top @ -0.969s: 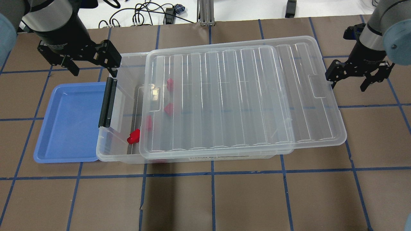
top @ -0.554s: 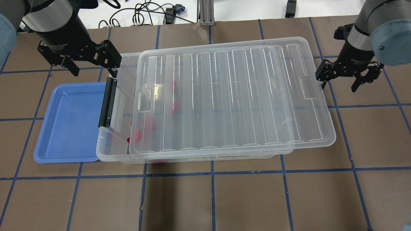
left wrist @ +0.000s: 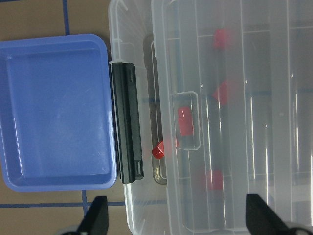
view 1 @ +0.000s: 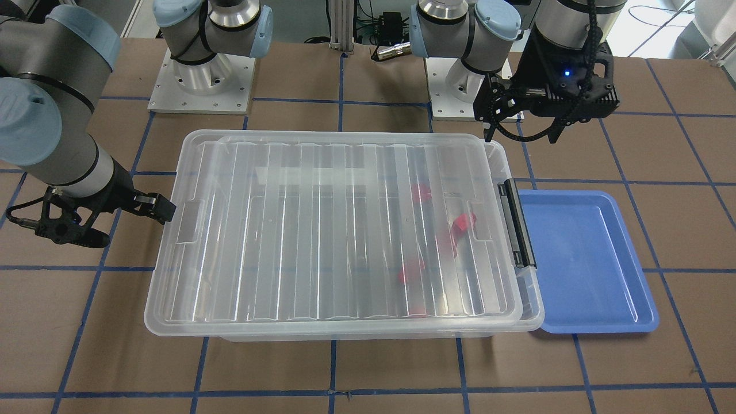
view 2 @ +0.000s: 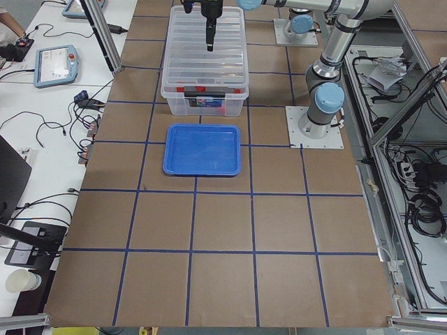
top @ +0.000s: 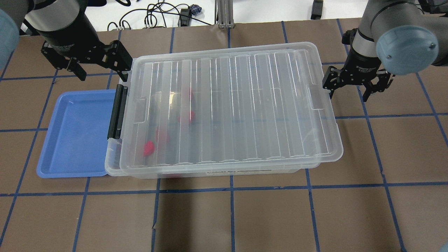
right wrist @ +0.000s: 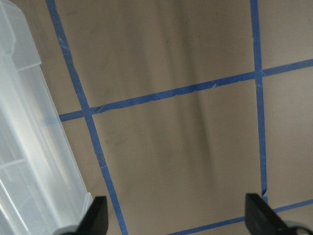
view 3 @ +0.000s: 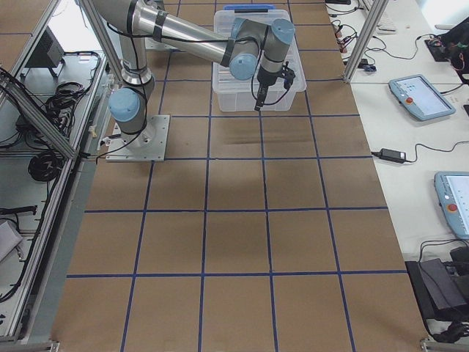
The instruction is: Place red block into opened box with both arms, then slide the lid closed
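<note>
The clear box [top: 112,167] lies lengthwise on the table, its black clasp [top: 117,112] at the left short end. The ribbed lid [top: 238,105] covers nearly all of it, leaving a narrow strip by the clasp and overhanging the right end. Through the lid I see several red blocks, the brightest red block [top: 149,148] [left wrist: 158,150] near the clasp end. My right gripper [top: 348,93] [view 1: 121,221] is open, one fingertip [view 1: 158,208] against the lid's right short edge. My left gripper [top: 101,70] [left wrist: 178,220] hangs open above the box's far clasp corner, holding nothing.
A shallow blue tray [top: 75,133] with nothing in it sits against the box's clasp end. Cables and a metal post [top: 224,14] lie beyond the far table edge. Brown paper with blue tape lines [top: 231,217] covers the table in front of the box.
The lid has slid left across the box, closing most of the gap at the clasp end. My right gripper moved left with it. The left gripper stayed put.
</note>
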`<state>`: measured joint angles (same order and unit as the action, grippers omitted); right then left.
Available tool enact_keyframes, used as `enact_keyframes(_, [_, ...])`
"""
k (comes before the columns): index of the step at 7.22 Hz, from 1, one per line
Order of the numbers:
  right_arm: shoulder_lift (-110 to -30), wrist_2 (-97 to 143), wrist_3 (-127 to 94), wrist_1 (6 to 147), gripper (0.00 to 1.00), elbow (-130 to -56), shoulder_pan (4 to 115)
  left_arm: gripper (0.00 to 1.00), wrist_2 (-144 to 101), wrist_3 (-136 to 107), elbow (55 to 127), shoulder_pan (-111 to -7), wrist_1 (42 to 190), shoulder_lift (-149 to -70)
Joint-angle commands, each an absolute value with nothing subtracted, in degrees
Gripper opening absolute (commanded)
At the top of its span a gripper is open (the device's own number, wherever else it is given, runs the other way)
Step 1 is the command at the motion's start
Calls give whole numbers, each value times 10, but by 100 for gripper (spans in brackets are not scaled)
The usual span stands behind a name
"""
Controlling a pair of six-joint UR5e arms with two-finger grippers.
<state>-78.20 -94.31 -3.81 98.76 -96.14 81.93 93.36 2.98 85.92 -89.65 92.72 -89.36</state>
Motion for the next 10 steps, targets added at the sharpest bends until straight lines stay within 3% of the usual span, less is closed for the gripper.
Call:
enact_keyframes(1, [-782,-943,-41,989,100,-961,822,100,933,30,860,-896,927,-894])
enact_keyframes(4, [-787,-944,-40,986,100,-955,822,100,933,30,858,-896,926,-896])
enact_keyframes(10, [-971,-916,-62,901,100,-953,864,100,931,30,860,-896,925,-897])
